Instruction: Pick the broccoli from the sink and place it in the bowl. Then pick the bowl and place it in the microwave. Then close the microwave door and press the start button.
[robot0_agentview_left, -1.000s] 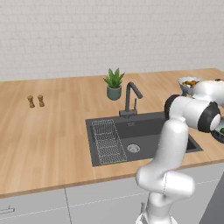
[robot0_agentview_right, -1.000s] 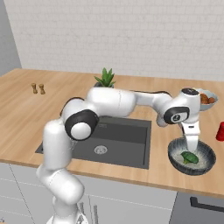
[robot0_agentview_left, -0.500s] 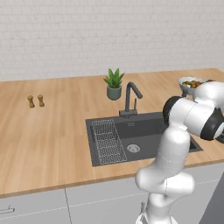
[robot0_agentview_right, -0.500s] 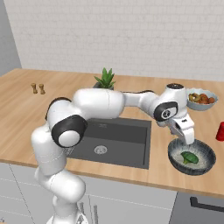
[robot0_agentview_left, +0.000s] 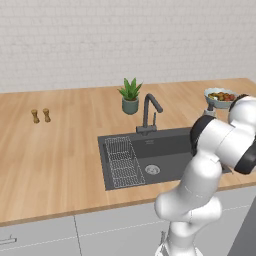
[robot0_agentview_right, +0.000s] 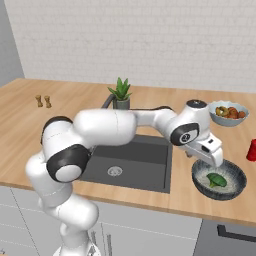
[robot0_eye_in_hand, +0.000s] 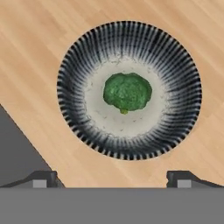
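Green broccoli already lies in the middle of the bowl on the table beside the sink. Gripper hovers above, spread wide and empty. Carrying the bowl to the microwave, closing it and pressing start remain.

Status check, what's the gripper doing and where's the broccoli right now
Gripper open, empty, above the bowl. Broccoli in the bowl's middle, on the counter beside the sink. Nothing between gripper and bowl.
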